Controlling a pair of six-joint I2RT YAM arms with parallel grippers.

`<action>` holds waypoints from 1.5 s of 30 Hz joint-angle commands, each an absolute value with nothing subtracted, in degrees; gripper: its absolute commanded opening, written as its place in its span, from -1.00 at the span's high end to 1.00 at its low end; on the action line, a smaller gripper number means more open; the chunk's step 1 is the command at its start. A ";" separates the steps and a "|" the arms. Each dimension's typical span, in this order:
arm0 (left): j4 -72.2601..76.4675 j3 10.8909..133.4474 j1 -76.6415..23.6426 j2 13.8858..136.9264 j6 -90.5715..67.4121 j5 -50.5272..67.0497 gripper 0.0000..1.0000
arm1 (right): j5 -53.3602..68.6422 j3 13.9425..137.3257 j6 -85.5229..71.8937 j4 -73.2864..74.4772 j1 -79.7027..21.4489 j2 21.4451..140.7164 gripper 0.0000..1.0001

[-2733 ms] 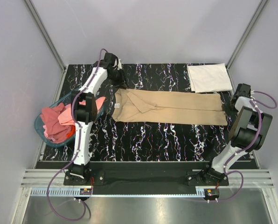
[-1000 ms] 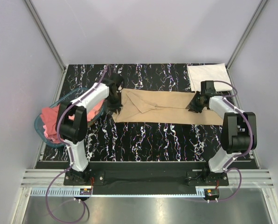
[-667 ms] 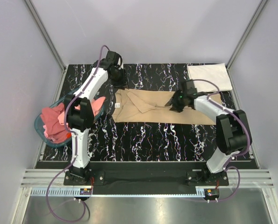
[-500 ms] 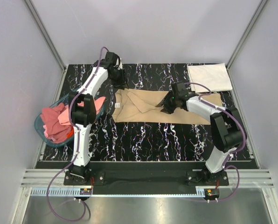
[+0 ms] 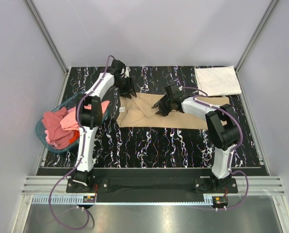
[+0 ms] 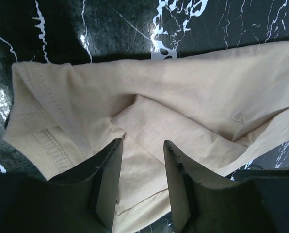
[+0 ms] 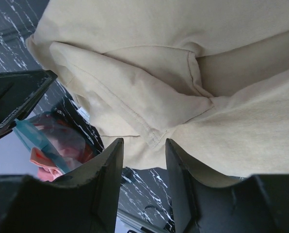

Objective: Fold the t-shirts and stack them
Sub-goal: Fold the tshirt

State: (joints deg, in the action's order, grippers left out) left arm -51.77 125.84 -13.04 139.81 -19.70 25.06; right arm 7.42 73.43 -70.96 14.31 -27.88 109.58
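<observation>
Since half a second ago the right gripper [image 5: 159,106] has slid leftward along the tan t-shirt [image 5: 183,120], and the left gripper [image 5: 129,92] has dipped toward that shirt's far left corner. The shirt lies flat across the middle of the black marbled table [image 5: 149,145] as a long narrow band, with its sleeves folded inward and a small white label near its left end. Only the top view shows the white t-shirt [image 5: 217,80] folded at the far right corner. The left wrist view shows stitched hems and a creased flap of tan cloth between the parted fingers [image 6: 107,179], which clamp nothing. The right wrist view also shows spread, empty fingers above a folded sleeve, and beyond them the blue basket [image 7: 25,132] holding pink and red t-shirts [image 7: 62,141].
</observation>
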 commanded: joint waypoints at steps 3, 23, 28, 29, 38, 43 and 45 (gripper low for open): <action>-48.25 127.70 -13.01 141.94 -20.04 26.63 0.11 | 6.15 76.11 -71.98 13.18 -28.56 111.36 0.06; -45.44 128.32 -13.01 142.91 -20.39 26.81 0.59 | 3.96 76.02 -75.32 13.45 -30.85 112.67 0.04; -45.18 129.20 -13.01 142.56 -21.35 27.07 1.00 | 3.16 76.90 -74.88 13.54 -30.85 113.55 0.08; -45.09 129.46 -13.09 142.47 -21.53 27.16 1.00 | 3.16 77.08 -74.88 13.54 -30.85 113.73 0.10; -34.30 130.08 -13.18 141.42 -23.64 36.72 1.00 | 2.38 77.96 -73.74 13.27 -30.85 112.77 0.10; -29.19 129.46 -13.18 141.59 -25.13 39.98 1.00 | 0.36 77.78 -72.86 13.27 -30.85 111.36 0.10; -26.90 129.29 -13.27 142.11 -26.27 40.69 1.00 | 0.35 77.61 -72.69 13.27 -30.94 110.92 0.10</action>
